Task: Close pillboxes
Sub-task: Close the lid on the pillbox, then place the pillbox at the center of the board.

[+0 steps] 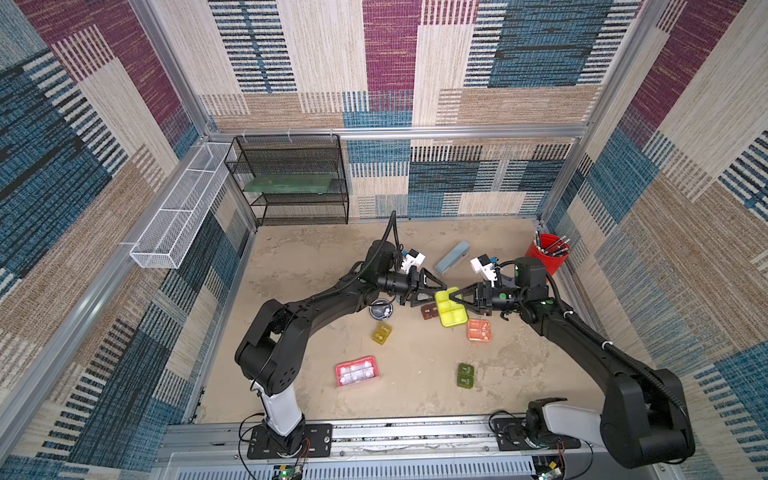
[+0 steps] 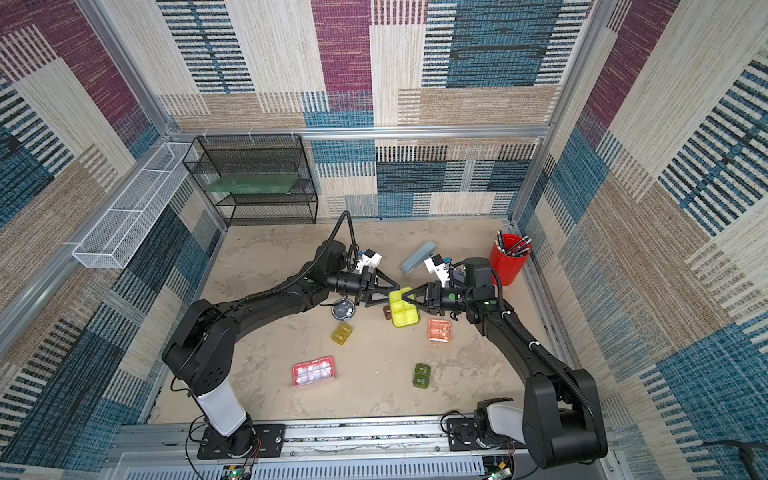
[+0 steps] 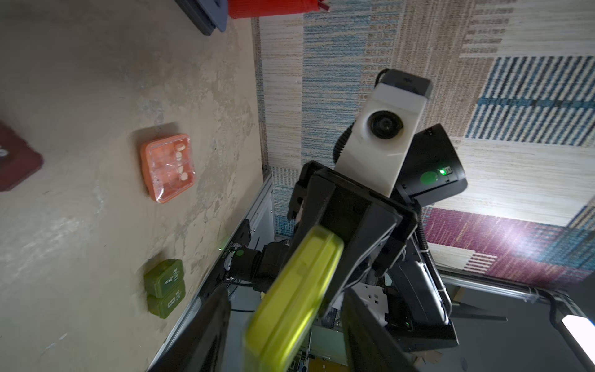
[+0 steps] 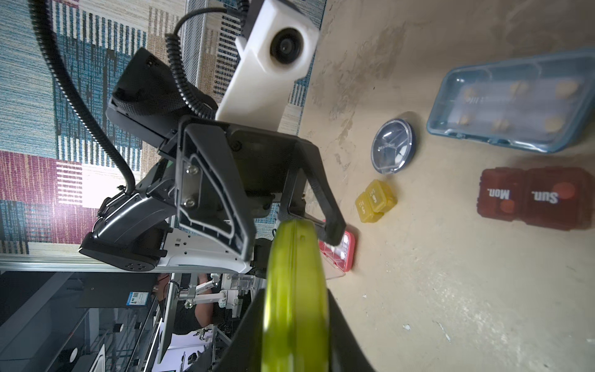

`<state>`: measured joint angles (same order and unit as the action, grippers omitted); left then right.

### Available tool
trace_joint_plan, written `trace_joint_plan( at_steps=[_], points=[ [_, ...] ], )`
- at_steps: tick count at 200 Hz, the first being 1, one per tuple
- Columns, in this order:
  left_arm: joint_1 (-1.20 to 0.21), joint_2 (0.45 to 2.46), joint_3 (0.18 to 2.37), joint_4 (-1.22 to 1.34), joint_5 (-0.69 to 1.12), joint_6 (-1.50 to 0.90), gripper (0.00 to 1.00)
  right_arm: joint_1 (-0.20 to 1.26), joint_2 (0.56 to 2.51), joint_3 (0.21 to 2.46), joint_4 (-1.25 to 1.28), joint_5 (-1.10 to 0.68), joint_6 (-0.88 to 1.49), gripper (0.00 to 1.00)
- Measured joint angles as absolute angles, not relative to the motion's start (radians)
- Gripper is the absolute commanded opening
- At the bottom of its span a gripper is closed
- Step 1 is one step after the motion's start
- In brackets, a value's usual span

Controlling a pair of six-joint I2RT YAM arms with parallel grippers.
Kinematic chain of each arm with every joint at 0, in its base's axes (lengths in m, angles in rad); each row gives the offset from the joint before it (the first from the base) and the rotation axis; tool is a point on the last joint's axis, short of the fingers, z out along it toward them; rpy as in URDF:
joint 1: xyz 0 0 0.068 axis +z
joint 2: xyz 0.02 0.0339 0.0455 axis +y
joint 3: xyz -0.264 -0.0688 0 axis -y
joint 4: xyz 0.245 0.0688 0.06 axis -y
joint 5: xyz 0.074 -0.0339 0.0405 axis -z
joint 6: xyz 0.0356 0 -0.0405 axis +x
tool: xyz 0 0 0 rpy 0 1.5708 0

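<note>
**Right jaws clamped on yellow-green box [image 1: 450, 312], left jaws apart**

Box hangs clear of the worktop [image 1: 316, 266], by the brown box [image 1: 427, 311]. Left jaws straddle its free end, no contact seen. Cannot tell if the lid has latched. Probably a press-shut step: squeeze lid to tray at the free edge, hold the right grip level, then set it down flat, clear of the orange box [image 1: 480, 330].

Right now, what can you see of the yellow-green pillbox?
The yellow-green pillbox is flat, round-cornered translucent plastic; compartments show in both top views. A seam rings its edge; it looks closed, held tilted off the table. The right gripper is shut on one end; the left gripper straddles the other, fingers apart.
</note>
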<state>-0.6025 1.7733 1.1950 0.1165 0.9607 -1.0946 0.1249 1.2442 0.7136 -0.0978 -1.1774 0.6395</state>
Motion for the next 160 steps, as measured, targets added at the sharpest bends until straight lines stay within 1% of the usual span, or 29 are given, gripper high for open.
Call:
trace_joint_plan(
  at_steps=[30, 59, 116, 160],
  points=[
    [-0.582, 1.750, 1.205, -0.131, 0.865, -0.978, 0.60, 0.118, 1.237, 0.672, -0.117, -1.166, 0.615, 0.27],
    [-0.576, 1.723, 1.213, -0.276, 0.812, -0.887, 0.60, 0.111, 1.278, 0.651, -0.156, -1.139, 0.558, 0.27],
    [-0.574, 1.651, 1.196, -0.418, 0.762, -0.778, 0.61, 0.117, 1.460, 0.651, -0.181, -1.075, 0.449, 0.27],
    [-0.570, 1.592, 1.169, -0.495, 0.733, -0.727, 0.61, 0.175, 1.577, 0.690, -0.179, -1.017, 0.411, 0.28]
  ],
)
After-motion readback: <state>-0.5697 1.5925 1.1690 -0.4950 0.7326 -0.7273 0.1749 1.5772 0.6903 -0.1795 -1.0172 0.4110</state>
